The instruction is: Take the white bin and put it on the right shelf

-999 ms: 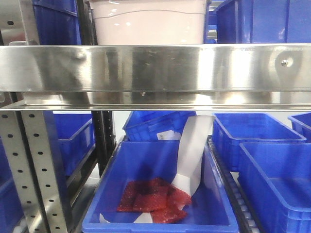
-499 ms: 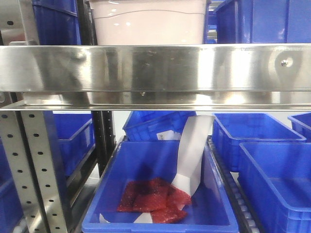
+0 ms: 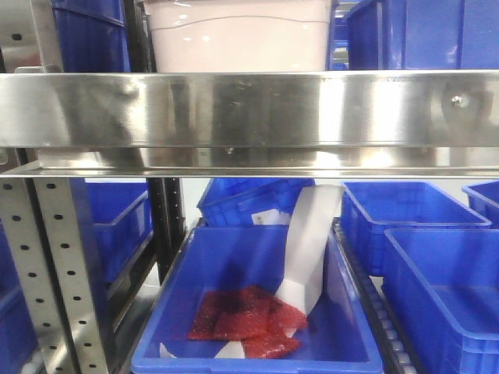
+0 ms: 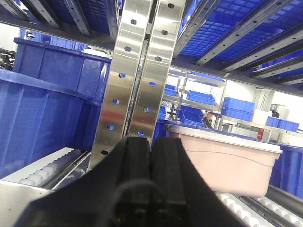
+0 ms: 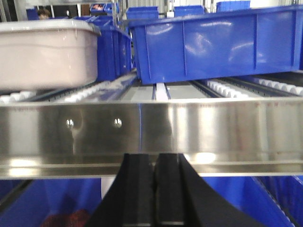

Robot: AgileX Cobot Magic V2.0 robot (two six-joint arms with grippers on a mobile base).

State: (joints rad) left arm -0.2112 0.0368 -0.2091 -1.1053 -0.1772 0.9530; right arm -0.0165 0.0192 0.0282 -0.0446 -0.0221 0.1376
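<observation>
Behind the steel rail of the right shelf (image 3: 249,109), the white bin (image 3: 238,35) sits on rollers, left of a blue crate (image 5: 218,45). Both the left hand (image 4: 151,161) and right hand (image 5: 154,177) are pressed together, empty, near the shelf front.

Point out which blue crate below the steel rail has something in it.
The centre blue crate, directly under the white bin: it holds red packets and a white paper strip. The blue crates to its right look empty.
</observation>
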